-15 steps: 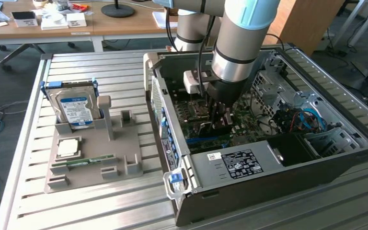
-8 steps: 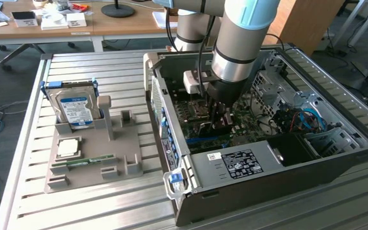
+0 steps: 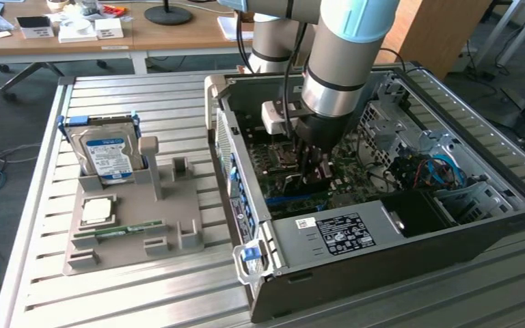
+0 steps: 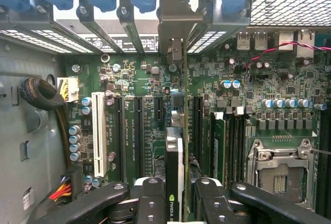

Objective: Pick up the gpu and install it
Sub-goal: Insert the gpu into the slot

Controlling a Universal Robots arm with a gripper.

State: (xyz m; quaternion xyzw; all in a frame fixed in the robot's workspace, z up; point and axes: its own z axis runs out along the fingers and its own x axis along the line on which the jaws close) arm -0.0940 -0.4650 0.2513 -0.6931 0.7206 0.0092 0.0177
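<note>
While the fingers (image 4: 150,203) clamp the gpu (image 4: 176,172) edge-on between them, the gripper (image 4: 176,203) holds it low inside the open computer case (image 3: 481,225), over the motherboard (image 4: 289,79) slots, so pickup looks done and seating seems unfinished.

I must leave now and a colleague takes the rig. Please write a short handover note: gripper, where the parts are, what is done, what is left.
Gripper: shut on the gpu, holding it edge-on inside the open computer case.
GPU: over the motherboard, in line with the expansion slots, its silver bracket at the rear slot openings.
Done: the card is picked up and brought into the case.
Left: seating in a slot cannot be confirmed; the card is not released.
</note>
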